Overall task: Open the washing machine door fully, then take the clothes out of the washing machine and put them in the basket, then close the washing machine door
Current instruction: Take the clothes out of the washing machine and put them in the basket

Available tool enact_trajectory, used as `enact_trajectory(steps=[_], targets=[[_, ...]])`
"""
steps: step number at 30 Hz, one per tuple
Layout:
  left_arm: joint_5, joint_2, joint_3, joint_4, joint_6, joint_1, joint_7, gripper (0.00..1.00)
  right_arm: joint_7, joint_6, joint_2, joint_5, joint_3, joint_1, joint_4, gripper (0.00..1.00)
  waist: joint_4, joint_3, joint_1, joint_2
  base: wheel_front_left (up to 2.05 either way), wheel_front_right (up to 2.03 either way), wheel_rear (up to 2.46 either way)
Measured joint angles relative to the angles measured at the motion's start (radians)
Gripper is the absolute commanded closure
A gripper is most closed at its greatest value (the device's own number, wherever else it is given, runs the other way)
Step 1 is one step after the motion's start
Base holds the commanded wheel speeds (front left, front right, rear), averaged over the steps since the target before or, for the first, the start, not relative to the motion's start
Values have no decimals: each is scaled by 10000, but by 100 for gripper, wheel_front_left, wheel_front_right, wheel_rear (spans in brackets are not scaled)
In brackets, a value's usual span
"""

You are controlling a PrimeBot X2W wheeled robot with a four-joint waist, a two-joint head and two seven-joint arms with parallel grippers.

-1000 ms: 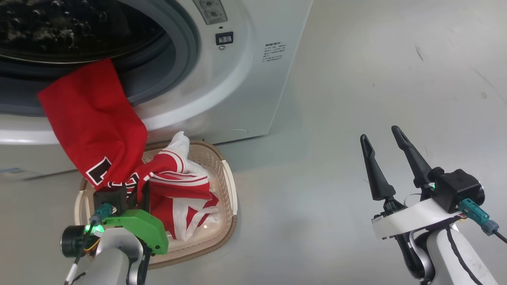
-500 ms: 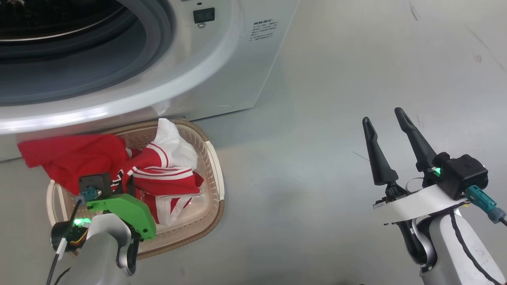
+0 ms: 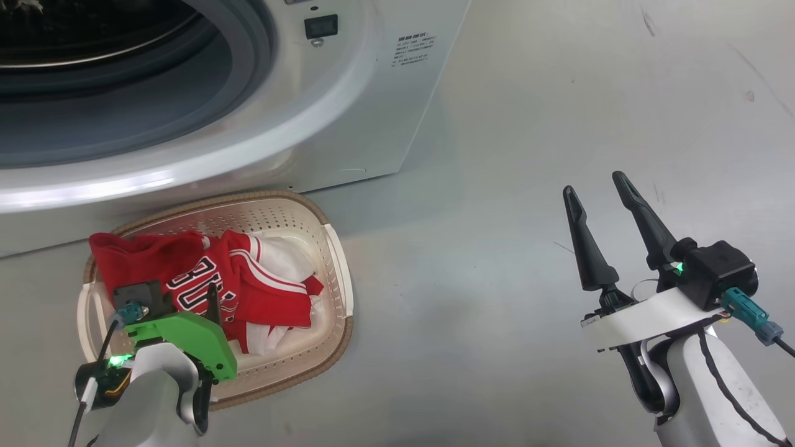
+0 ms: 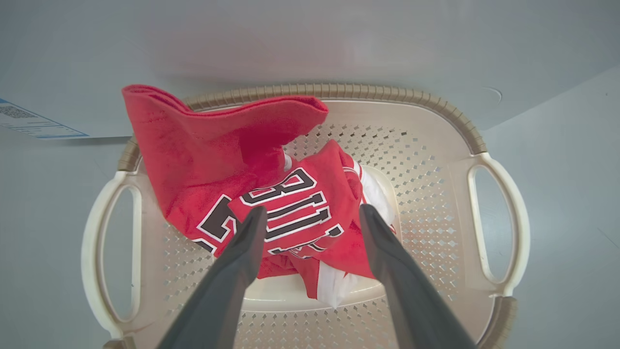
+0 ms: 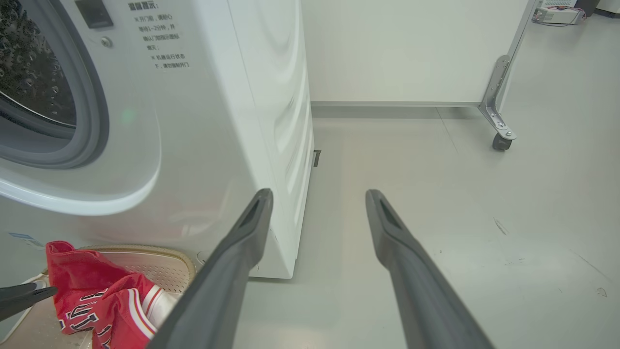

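Open washing machine (image 3: 348, 112), basket (image 3: 338, 273) on the floor just in front, clothes (image 3: 205, 279) in the basket.
The red heap drapes over the far rim (lettering up). The left gripper (image 4: 311, 209) hovers above it, jaws spread wide, gripping nothing; the right gripper (image 3: 593, 182), well apart, is equally wide and empty.

Just before the washing machine (image 3: 348, 112), on the floor (image 3: 497, 155): the basket (image 3: 273, 214). Inside it, heaped toward its left half and lapping over the rim at the corner nearest the machine: the clothes (image 3: 205, 279). Directly above that heap, fingers to either side of its middle: the left gripper (image 4: 312, 213). Well apart to the right, over the floor: the right gripper (image 3: 593, 182).
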Motion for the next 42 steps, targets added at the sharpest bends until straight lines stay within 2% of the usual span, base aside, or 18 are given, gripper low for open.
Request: enact_trajectory(steps=[9,20,25,30,39,42], targets=[[-267,-17,125,324,-343,26,-1007,0,-73,0,23,2,-46,11,341,0,122,-538,0,0,0,0,0],[-174,-27,-6,-259,-619,159,-1404,0,-161,-63,-75,0,-299,259,685,0,567,-1373,0,0,0,0,0],[-163,-33,50,-922,-729,420,-1436,0,-171,-125,-98,-13,-299,445,828,0,831,-1882,0,0,0,0,0],[221,-40,207,-2414,-740,550,-1434,0,-171,-224,-100,-13,-307,709,917,0,1051,-2461,0,0,0,0,0],[635,-44,240,-3722,-729,1325,-1434,0,-171,-334,-98,-15,-314,1172,978,0,1357,-3372,0,0,0,0,0],[874,-31,196,-3969,-675,1789,-1434,0,-171,-462,-96,-21,-316,1304,978,0,1444,-3690,0,0,0,0,0]])
